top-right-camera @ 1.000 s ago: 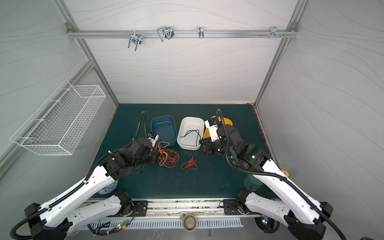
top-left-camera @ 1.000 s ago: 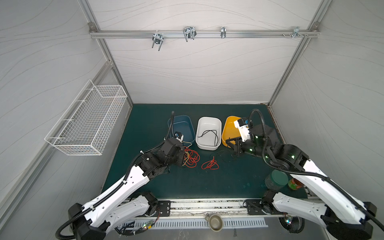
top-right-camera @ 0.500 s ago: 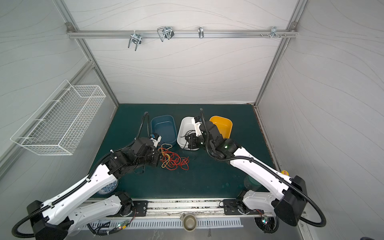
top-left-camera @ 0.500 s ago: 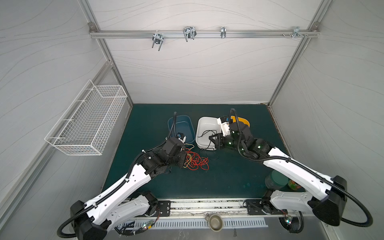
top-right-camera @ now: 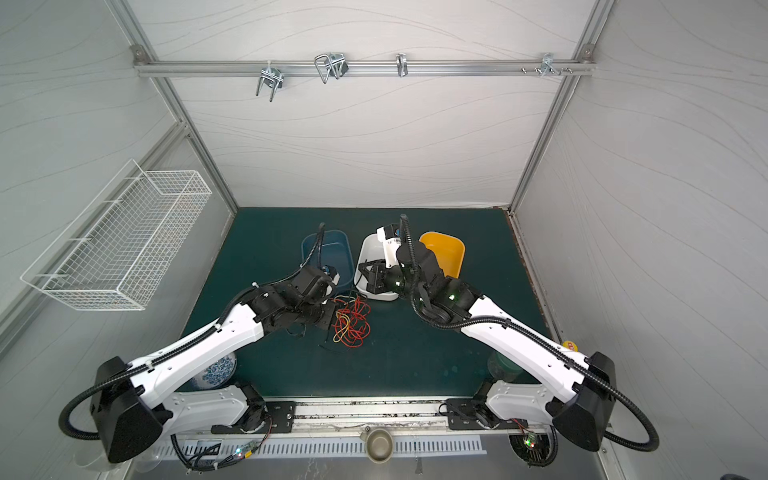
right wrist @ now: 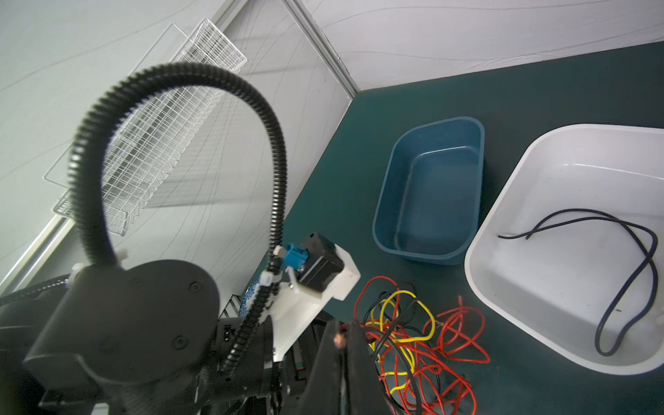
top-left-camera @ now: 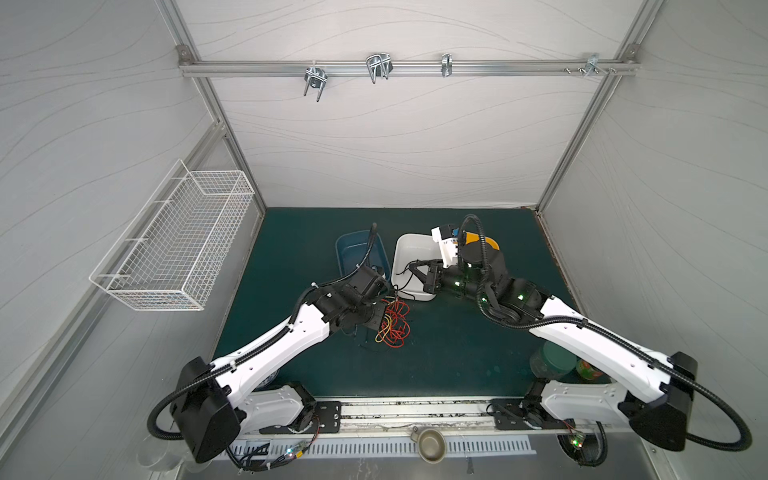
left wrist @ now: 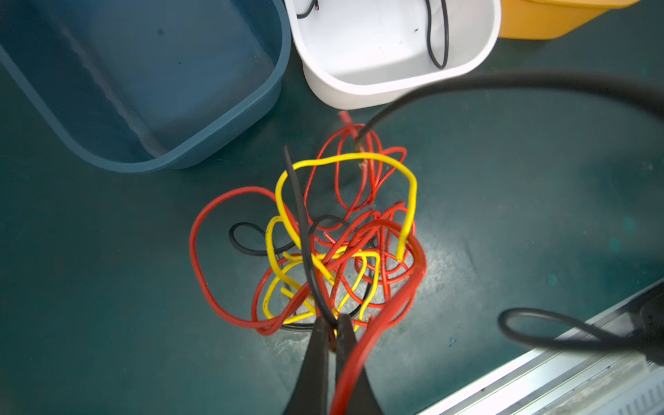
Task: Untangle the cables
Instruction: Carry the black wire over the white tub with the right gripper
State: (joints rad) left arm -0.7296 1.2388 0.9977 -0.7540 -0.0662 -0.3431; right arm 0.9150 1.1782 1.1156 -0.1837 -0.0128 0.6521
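Observation:
The cables (top-left-camera: 392,324) (top-right-camera: 351,324) lie as a red, yellow and black tangle on the green mat, just in front of the tubs. My left gripper (top-left-camera: 380,321) (left wrist: 334,323) sits at the tangle's left edge, shut on a black strand, with a red strand draped over one finger. My right gripper (top-left-camera: 415,272) (right wrist: 339,336) hovers over the white tub's (top-left-camera: 399,253) near corner. It is shut on a cable's bare copper end, and I cannot tell that cable's colour. One black cable (right wrist: 628,287) lies loose inside the white tub.
A blue tub (top-left-camera: 345,249) stands left of the white one and a yellow tub (top-right-camera: 444,249) right of it. A wire basket (top-left-camera: 178,241) hangs on the left wall. A green-lidded jar (top-left-camera: 552,361) stands under the right arm, and a patterned bowl (top-right-camera: 218,370) under the left arm.
My right gripper has swung left from the yellow tub to the white tub. A small red bundle that lay apart has drawn into the main tangle. The left gripper has shifted to the right.

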